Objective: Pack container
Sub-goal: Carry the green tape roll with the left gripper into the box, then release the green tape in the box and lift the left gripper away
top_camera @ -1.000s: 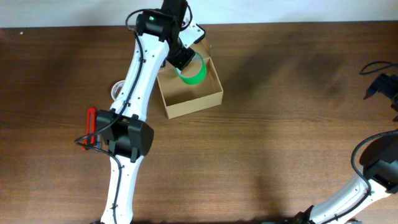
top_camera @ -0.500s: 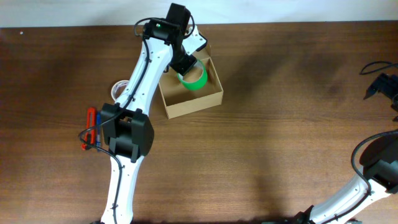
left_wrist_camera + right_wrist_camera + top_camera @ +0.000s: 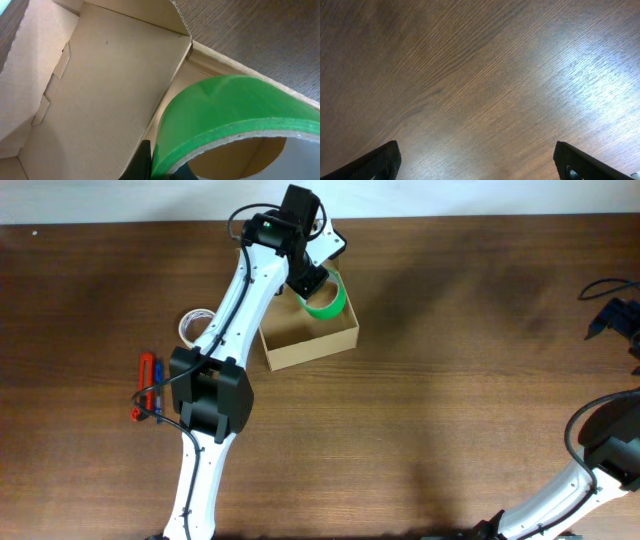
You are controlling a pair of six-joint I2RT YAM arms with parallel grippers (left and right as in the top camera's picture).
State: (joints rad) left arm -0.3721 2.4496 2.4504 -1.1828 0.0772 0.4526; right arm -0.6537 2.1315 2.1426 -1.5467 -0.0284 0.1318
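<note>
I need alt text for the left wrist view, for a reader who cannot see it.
The left end effector holds a green tape roll over the open cardboard box, near one wall. The wooden table shows beyond the box.

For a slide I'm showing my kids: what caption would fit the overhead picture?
Seen from above: the left gripper holds a green tape roll over the open cardboard box.

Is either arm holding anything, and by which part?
The left gripper pinches the green tape roll by its band wall; the right gripper holds nothing.
</note>
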